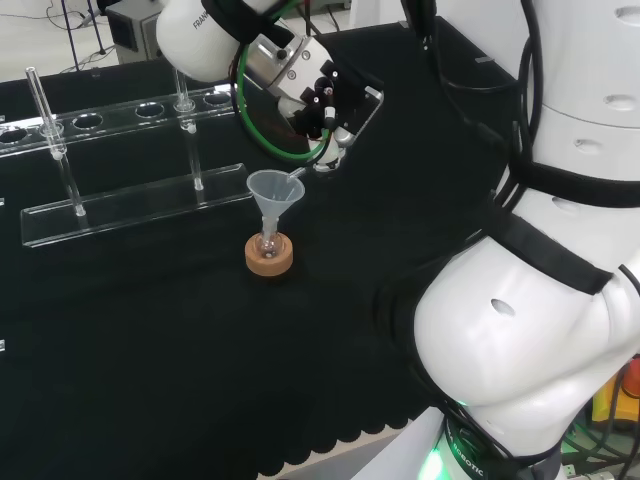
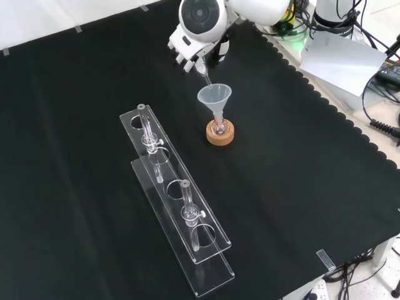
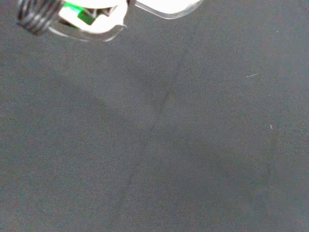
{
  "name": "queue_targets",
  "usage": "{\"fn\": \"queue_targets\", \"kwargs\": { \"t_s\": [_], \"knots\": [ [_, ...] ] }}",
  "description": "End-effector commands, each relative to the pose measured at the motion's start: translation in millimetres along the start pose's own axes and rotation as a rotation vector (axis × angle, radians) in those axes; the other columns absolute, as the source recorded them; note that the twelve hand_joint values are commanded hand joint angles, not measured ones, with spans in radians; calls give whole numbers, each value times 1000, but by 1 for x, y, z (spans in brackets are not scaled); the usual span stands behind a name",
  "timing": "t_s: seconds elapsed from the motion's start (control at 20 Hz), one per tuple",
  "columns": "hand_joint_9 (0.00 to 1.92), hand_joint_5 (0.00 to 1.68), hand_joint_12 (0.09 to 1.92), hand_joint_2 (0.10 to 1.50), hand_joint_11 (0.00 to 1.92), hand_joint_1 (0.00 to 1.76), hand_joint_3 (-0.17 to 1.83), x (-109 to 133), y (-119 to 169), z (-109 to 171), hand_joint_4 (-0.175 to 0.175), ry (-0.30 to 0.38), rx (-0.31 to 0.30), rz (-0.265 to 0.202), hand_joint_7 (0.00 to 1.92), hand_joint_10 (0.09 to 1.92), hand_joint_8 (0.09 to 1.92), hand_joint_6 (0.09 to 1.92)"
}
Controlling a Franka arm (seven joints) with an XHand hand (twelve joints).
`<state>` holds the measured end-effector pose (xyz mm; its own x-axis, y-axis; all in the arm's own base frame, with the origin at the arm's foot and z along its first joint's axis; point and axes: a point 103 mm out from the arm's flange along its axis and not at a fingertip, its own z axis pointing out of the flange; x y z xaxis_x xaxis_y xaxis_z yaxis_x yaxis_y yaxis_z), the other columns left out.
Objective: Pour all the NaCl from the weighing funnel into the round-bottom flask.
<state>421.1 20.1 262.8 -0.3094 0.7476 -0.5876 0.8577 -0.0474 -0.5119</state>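
Observation:
A small round-bottom flask (image 1: 266, 243) (image 2: 219, 127) stands upright in a cork ring (image 1: 269, 256) (image 2: 220, 134) near the middle of the cloth. A clear plastic funnel (image 1: 275, 192) (image 2: 215, 97) sits in its neck. The hand (image 1: 318, 105) (image 2: 189, 52) hovers just above and beside this funnel, shut on a clear weighing funnel (image 1: 358, 112). That vessel is tilted, and its thin spout (image 1: 296, 176) (image 2: 204, 76) points down over the funnel's rim. I cannot make out any NaCl. In the wrist view a blurred white part of the hand (image 3: 91, 21) shows over bare cloth.
A long clear acrylic rack (image 1: 130, 203) (image 2: 182, 209) with round holes lies beside the flask. Two glass tubes (image 1: 50, 115) (image 2: 148, 134) stand in it. A white sheet (image 2: 340, 59) lies beyond the cloth's scalloped edge. The arm's white links (image 1: 540, 290) stand on the head view's right.

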Motion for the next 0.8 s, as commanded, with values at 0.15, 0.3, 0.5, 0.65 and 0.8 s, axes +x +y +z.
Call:
{"fn": "queue_targets", "kwargs": {
  "t_s": [0.15, 0.3, 0.5, 0.65, 0.8],
  "knots": [
    [1151, 1121, 1043, 663, 889, 1087, 784, 2, -1, -4, 175, -51, 6, 1, 846, 246, 570, 996],
    [1151, 1121, 1043, 662, 888, 1087, 785, 3, -1, -5, 175, -73, 8, 1, 847, 245, 569, 996],
    [1152, 1121, 1043, 662, 888, 1087, 786, 3, -1, -6, 175, -92, 10, 6, 847, 243, 568, 996],
    [1152, 1121, 1043, 661, 887, 1087, 787, 4, -1, -7, 175, -100, 11, 7, 847, 243, 568, 997],
    [1153, 1121, 1043, 661, 886, 1087, 787, 5, -1, -8, 175, -115, 13, 8, 847, 242, 567, 997]
  ]
}}
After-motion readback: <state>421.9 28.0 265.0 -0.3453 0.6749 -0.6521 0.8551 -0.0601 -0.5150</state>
